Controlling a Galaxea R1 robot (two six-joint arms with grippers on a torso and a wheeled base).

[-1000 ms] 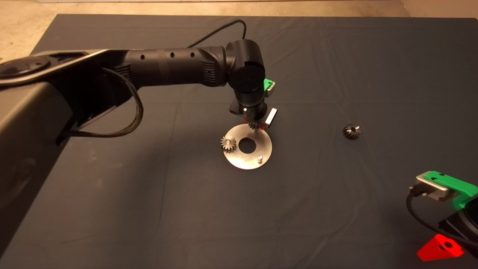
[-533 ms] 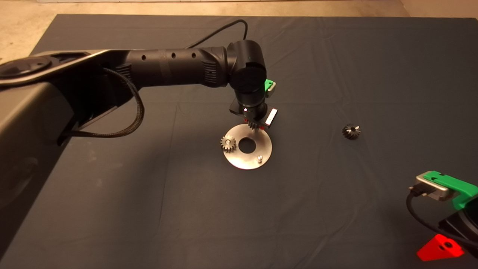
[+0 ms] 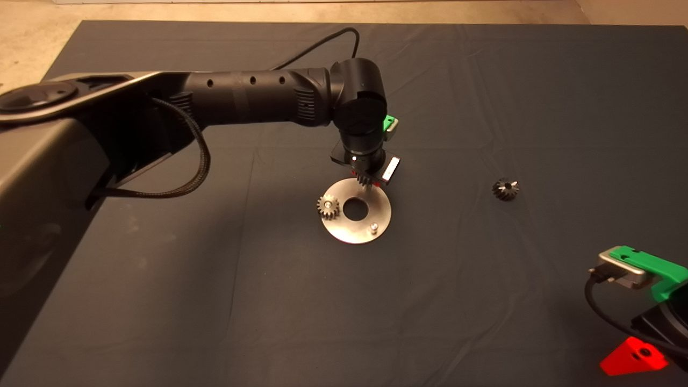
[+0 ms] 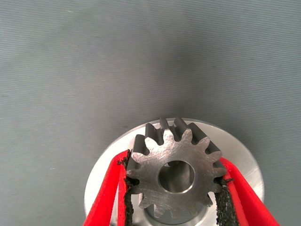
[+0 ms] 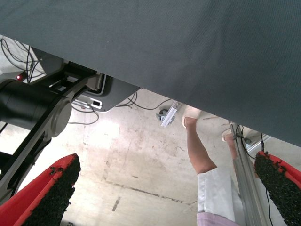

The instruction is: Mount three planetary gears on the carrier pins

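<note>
the left gripper (image 4: 174, 188), fingers clamped on a gear (image 4: 175, 175), has barely moved over the disc's (image 3: 357, 231) far-edge pin, so seating remains; right gripper (image 5: 164, 193) waits wide open.

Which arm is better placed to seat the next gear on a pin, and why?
Left. Its pincer already grips a gear right above the disc, hole near a pin. The right pincer waits open at the mat's edge.

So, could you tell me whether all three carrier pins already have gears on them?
No, only one gear sits on the disc; one pin stands bare, and the left gripper holds another gear.
</note>
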